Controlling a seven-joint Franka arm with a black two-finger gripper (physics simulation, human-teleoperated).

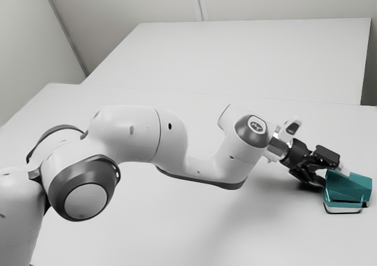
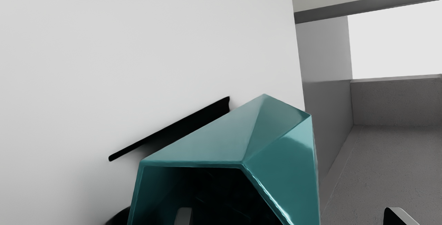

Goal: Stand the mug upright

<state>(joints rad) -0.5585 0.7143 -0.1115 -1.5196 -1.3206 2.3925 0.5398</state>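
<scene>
The teal faceted mug [image 1: 352, 186] lies tilted on its side at the exterior view's right, its mouth toward my hand. At that mouth is my gripper [image 1: 334, 176]. In the wrist view, the mug [image 2: 283, 169] shows its dark hollow inside. The gripper [image 2: 290, 216] is open there, its fingertips wide apart: one is in front of the hollow, the other beyond the outer side, with a wall of the mug between them. Whether either finger touches it, I cannot tell. Part of the mug is hidden below the wrist view's edge.
The mug rests on a pale table [image 1: 283, 230]. A black strip [image 2: 172, 131] appears beside the mug; I cannot tell what it is. Past the table's edge is a grey floor [image 2: 386, 163]. Another pale surface [image 1: 235, 56] stands behind, near the walls.
</scene>
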